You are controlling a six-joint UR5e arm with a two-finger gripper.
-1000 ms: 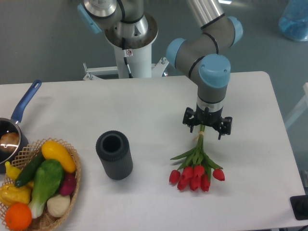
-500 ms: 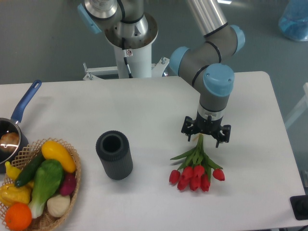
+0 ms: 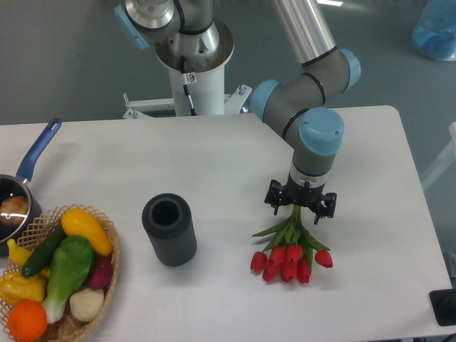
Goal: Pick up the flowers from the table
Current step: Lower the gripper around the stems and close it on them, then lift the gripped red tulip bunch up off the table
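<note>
**Flowers: gripper lowering over the stems, bunch not yet lifted**

Item: the flowers (image 3: 290, 249), a small bunch of red tulips with green leaves and thin tied stems. Location: lying flat on the white tabletop (image 3: 214, 164), right of centre, with the red heads toward the near edge and the stems pointing away, up under the tool.

Tool: the gripper (image 3: 299, 207), held vertically and placed directly over the upper stems, just above the leaves. The fingers are seen spread to either side of the stems; whether the stems are touched or clamped cannot be told from this view.

Progress: the approach is still under way. No lift is shown, since the heads rest on the tabletop. Remaining: the rest of the lowering, closure on the stems, then raising of the bunch.

Nearby: a dark cylindrical cup (image 3: 169, 229), well apart to the left.
</note>
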